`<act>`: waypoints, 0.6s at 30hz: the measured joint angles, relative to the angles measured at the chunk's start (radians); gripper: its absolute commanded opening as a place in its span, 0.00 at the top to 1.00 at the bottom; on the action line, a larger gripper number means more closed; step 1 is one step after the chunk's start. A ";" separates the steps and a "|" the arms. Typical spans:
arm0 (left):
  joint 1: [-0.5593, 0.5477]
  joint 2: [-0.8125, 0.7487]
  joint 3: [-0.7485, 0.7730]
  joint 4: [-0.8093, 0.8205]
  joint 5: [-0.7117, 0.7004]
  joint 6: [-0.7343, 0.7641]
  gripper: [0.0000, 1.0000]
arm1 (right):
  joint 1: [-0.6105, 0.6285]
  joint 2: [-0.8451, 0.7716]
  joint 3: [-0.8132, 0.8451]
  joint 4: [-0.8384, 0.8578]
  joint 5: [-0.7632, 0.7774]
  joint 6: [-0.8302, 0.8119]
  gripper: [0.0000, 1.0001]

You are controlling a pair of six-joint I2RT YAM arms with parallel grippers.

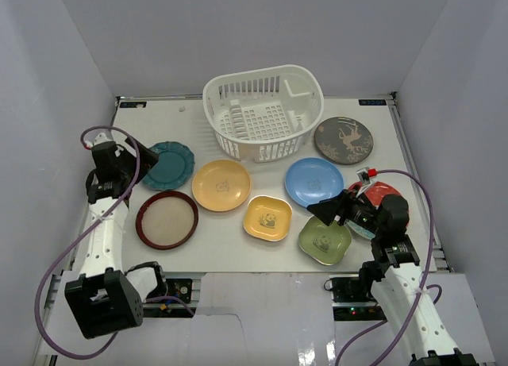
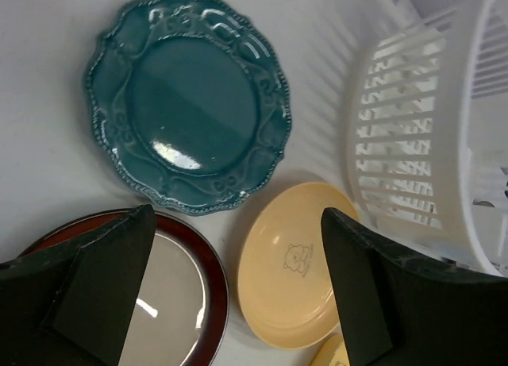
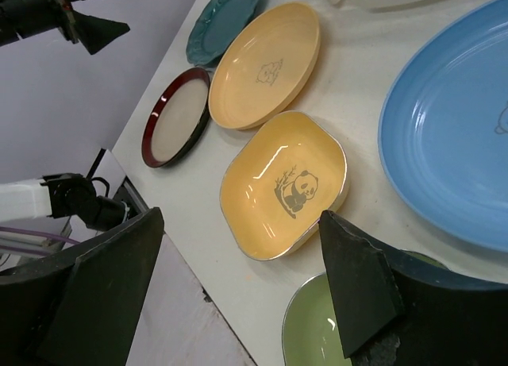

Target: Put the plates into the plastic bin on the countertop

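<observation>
The white plastic bin (image 1: 263, 112) stands at the back middle of the countertop (image 1: 230, 240) with nothing in it. The plates lie in front of it: teal (image 1: 168, 165), brown-rimmed (image 1: 167, 218), round orange-yellow (image 1: 221, 185), yellow panda (image 1: 267, 217), green (image 1: 325, 240), blue (image 1: 313, 182), dark grey (image 1: 344, 140). A red-and-teal floral one (image 1: 373, 193) is partly hidden by my right arm. My left gripper (image 1: 145, 157) hangs open above the teal plate (image 2: 190, 100) and the brown-rimmed plate (image 2: 171, 294). My right gripper (image 1: 324, 209) is open over the yellow (image 3: 282, 183) and green (image 3: 313, 334) dishes.
White walls close in the countertop on the left, back and right. The bin's slotted wall (image 2: 413, 144) rises just right of my left gripper (image 2: 236, 215). The table's near edge runs below my right gripper (image 3: 240, 217). Purple cables loop beside both arms.
</observation>
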 measured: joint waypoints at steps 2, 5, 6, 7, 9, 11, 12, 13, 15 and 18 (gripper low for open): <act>0.040 0.021 -0.050 0.020 0.004 -0.018 0.09 | 0.008 -0.002 -0.004 0.002 -0.002 0.000 0.15; 0.110 0.048 -0.131 0.072 0.046 -0.046 0.12 | 0.023 -0.001 -0.004 0.005 -0.003 -0.001 0.16; 0.143 0.063 -0.152 0.090 0.058 -0.053 0.11 | 0.027 -0.001 -0.004 0.005 -0.006 -0.002 0.16; 0.169 0.082 -0.165 0.105 0.063 -0.059 0.11 | 0.032 -0.001 -0.004 0.005 -0.006 -0.003 0.16; 0.219 0.133 -0.186 0.152 0.076 -0.067 0.12 | 0.042 -0.001 -0.004 0.005 -0.006 -0.008 0.16; 0.259 0.185 -0.207 0.221 0.120 -0.073 0.12 | 0.050 -0.001 -0.004 0.005 -0.006 -0.013 0.16; 0.274 0.215 -0.215 0.253 0.140 -0.074 0.12 | 0.053 -0.001 -0.004 0.005 -0.006 -0.015 0.16; 0.285 0.241 -0.219 0.282 0.159 -0.076 0.12 | 0.056 -0.001 -0.004 0.005 -0.006 -0.017 0.16; 0.304 0.305 -0.226 0.354 0.203 -0.076 0.13 | 0.061 -0.001 -0.004 0.005 -0.006 -0.021 0.16; 0.314 0.406 -0.220 0.432 0.269 -0.066 0.17 | 0.067 -0.001 -0.004 0.005 -0.006 -0.024 0.16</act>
